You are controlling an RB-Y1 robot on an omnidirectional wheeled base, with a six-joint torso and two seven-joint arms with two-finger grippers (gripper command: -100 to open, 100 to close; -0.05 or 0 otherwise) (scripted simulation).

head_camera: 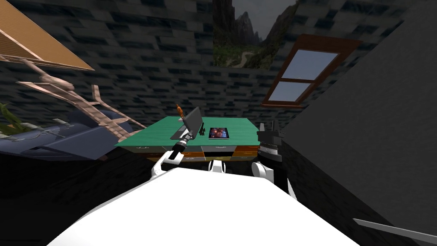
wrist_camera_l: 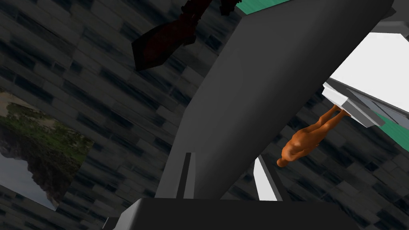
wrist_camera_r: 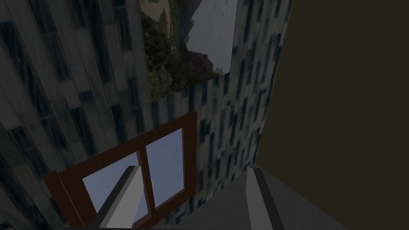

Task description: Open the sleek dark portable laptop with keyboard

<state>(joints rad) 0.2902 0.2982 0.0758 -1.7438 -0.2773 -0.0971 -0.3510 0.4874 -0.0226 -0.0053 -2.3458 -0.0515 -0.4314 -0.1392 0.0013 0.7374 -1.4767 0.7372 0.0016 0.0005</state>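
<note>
right gripper (wrist_camera_r: 191,169): at right end of green desk (head_camera: 239,126), fingers spread wide.
left gripper (wrist_camera_l: 223,157): fingers narrow, clamping laptop (head_camera: 193,121) lid edge.
laptop: dark, on green desk, lid partly raised.
figurine (head_camera: 181,111): orange, just behind laptop.

**Left arm reaching, right arm raised**

The left arm stretches straight forward, and the left gripper (head_camera: 190,136) is pinched narrow on the laptop (head_camera: 193,121) lid (a blade on either side). The right gripper (head_camera: 267,128) points upward on a raised forearm, fingers spread wide apart.
</note>
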